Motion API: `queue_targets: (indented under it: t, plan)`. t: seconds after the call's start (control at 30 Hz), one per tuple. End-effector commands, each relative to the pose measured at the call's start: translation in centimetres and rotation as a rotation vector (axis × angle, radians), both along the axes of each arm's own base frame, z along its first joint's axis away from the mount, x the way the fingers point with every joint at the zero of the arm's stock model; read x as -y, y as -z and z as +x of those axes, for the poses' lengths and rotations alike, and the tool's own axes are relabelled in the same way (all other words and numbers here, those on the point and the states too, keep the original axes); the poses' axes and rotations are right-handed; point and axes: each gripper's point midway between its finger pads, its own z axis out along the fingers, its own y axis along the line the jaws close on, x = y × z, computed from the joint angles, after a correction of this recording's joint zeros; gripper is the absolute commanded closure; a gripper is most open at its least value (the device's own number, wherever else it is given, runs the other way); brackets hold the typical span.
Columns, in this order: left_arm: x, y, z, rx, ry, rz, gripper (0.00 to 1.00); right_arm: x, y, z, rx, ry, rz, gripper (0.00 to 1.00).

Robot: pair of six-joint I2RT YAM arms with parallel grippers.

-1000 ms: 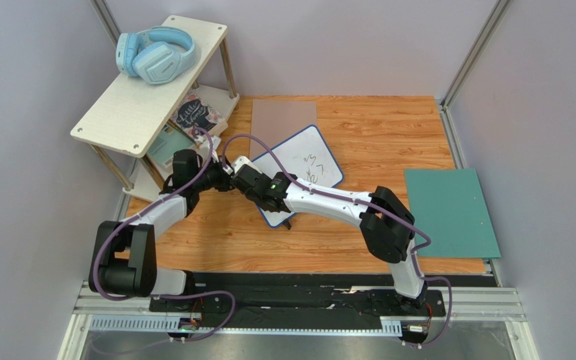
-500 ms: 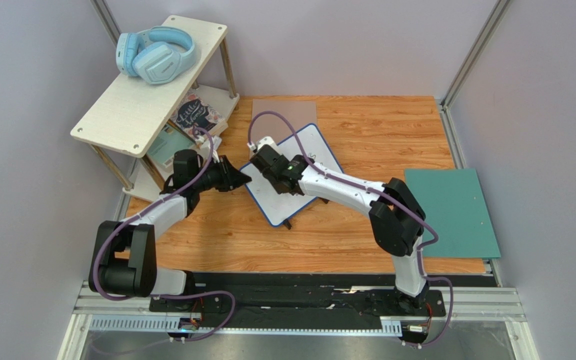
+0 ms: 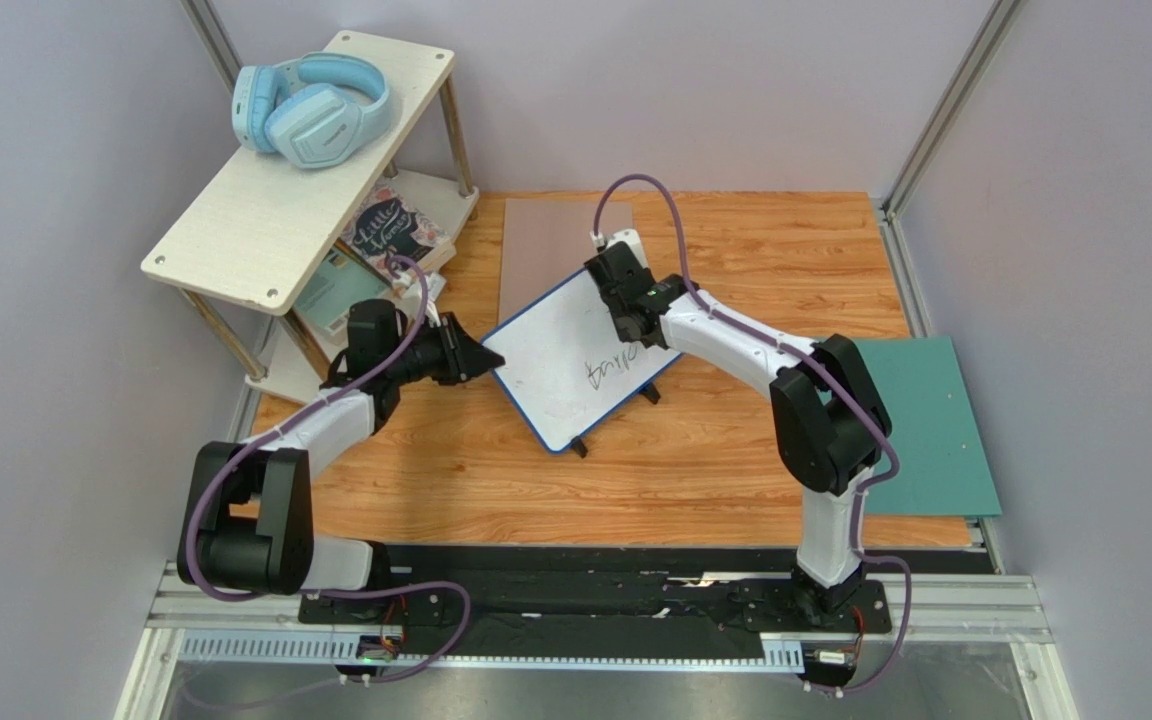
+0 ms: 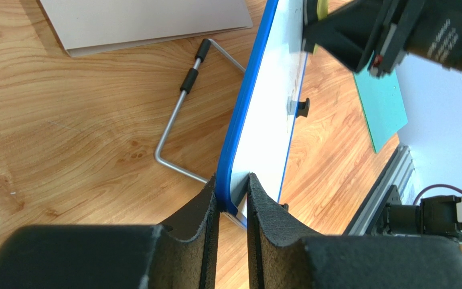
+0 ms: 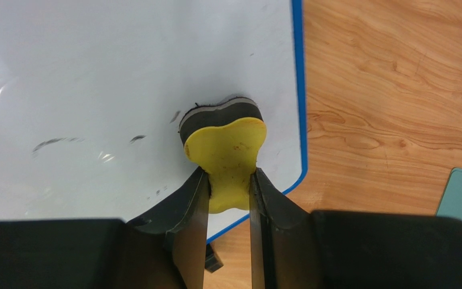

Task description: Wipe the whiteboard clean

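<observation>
White, glossy and rimmed in thin blue, the rectangular whiteboard (image 3: pixel 560 353) sits near the middle of the wooden table (image 3: pixel 778 255), just in front of a flat grey-brown mat (image 3: pixel 552 240).

**Grip state.**
- The left arm's fingers (image 4: pixel 208 208) are closed almost fully on the board's blue rim at its left corner, with only the board's thickness between them. That edge appears raised off the table, and a bent wire stand (image 4: pixel 179 120) lies below it.
- The right arm's fingers (image 5: pixel 192 201) are clamped on a yellow-backed eraser with a dark felt face (image 5: pixel 224 141). The felt is pressed to the board close to its far right edge.

**Handling, as judged.** The board looks light and stiff, with a slick face that offers no purchase. The rim is the only sound place to hold it. Under wiping pressure it would likely pivot or skid on its small feet, so the hold at the opposite corner should be kept.

**Change from the earlier views.**
- A second ago the right arm reached to the board's near-left end, close beside the left fingers. Half a second ago it was over mid-board, and it is now at the far right.
- The board's outline has also swung in the overhead view.
- Black handwriting (image 3: pixel 612 365) remains near the right side, and faint smears (image 5: pixel 52 142) remain elsewhere.
</observation>
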Motion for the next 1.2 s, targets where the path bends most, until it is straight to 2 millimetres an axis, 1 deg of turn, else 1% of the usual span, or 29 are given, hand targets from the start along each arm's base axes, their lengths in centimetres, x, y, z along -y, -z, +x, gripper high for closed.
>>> queue_targets:
  t: [0.0, 0.1, 0.17, 0.23, 0.27, 0.33, 0.37, 0.4, 0.47, 0.5, 0.6, 0.67, 0.77, 0.8, 0.87, 0.9, 0.97, 1.0, 1.03, 1.1, 1.17]
  plan:
    - [-1.1, 1.6, 0.0, 0.012, -0.018, 0.090, 1.00, -0.9, -3.4, 3.0, 0.146, -0.010, 0.107, 1.00]
    - [-1.1, 1.7, 0.0, 0.010, -0.016, 0.091, 1.00, -1.9, -4.3, 3.4, 0.164, -0.043, 0.144, 1.00]
    - [-1.0, 1.7, 0.0, 0.010, -0.015, 0.090, 1.00, -3.3, -4.8, 3.3, 0.170, -0.098, 0.186, 1.00]
    - [-1.0, 1.7, 0.0, 0.011, -0.013, 0.090, 1.00, -4.5, -5.4, 2.7, 0.175, -0.158, 0.217, 1.00]
    - [-1.0, 1.8, -0.1, 0.009, -0.013, 0.089, 1.00, -5.4, -5.9, 2.6, 0.193, -0.182, 0.237, 1.00]
    - [-1.0, 1.7, 0.0, 0.013, -0.013, 0.090, 1.00, -7.5, -6.5, 1.6, 0.192, -0.262, 0.266, 1.00]
    - [-1.0, 1.8, -0.1, 0.010, -0.013, 0.090, 1.00, -8.1, -6.7, 1.4, 0.190, -0.282, 0.275, 1.00]
    - [-1.0, 1.8, -0.1, 0.010, -0.012, 0.089, 1.00, -9.4, -6.7, 0.7, 0.182, -0.321, 0.283, 1.00]
    - [-1.0, 1.8, -0.1, 0.009, -0.012, 0.089, 1.00, -11.1, -6.8, 0.1, 0.167, -0.364, 0.291, 1.00]
    - [-1.0, 1.8, 0.0, 0.010, -0.014, 0.089, 1.00, -12.3, -6.7, -0.6, 0.157, -0.392, 0.291, 1.00]
    - [-1.0, 1.7, 0.0, 0.012, -0.014, 0.089, 1.00, -13.2, -5.9, -1.0, 0.151, -0.393, 0.255, 1.00]
    - [-1.0, 1.8, 0.0, 0.009, -0.013, 0.089, 1.00, -12.3, -5.2, -0.4, 0.153, -0.327, 0.244, 1.00]
    - [-1.0, 1.7, -0.1, 0.011, -0.012, 0.089, 1.00, -9.6, -4.5, 1.0, 0.148, -0.226, 0.239, 1.00]
    - [-1.0, 1.6, -0.1, 0.011, -0.012, 0.089, 1.00, -8.0, -4.1, 1.9, 0.142, -0.171, 0.244, 1.00]
    - [-1.0, 1.7, -0.1, 0.011, -0.013, 0.090, 1.00, -5.9, -3.9, 2.7, 0.141, -0.105, 0.240, 1.00]
    - [-1.0, 1.6, -0.1, 0.014, -0.013, 0.090, 1.00, -4.1, -3.7, 3.6, 0.138, -0.063, 0.239, 1.00]
    - [-1.0, 1.7, -0.1, 0.011, -0.013, 0.090, 1.00, -2.3, -3.0, 4.2, 0.122, -0.022, 0.228, 1.00]
    - [-1.0, 1.7, 0.0, 0.014, -0.014, 0.091, 1.00, -0.8, -2.9, 5.0, 0.121, 0.013, 0.226, 1.00]
    - [-1.0, 1.7, -0.1, 0.013, -0.013, 0.090, 1.00, 0.0, -2.5, 5.1, 0.114, 0.031, 0.218, 1.00]
    - [-1.0, 1.7, 0.0, 0.012, -0.014, 0.089, 1.00, 1.0, -2.3, 5.5, 0.114, 0.048, 0.215, 1.00]
    - [-1.0, 1.7, 0.0, 0.014, -0.012, 0.089, 1.00, 0.9, -1.8, 5.4, 0.101, 0.037, 0.208, 1.00]
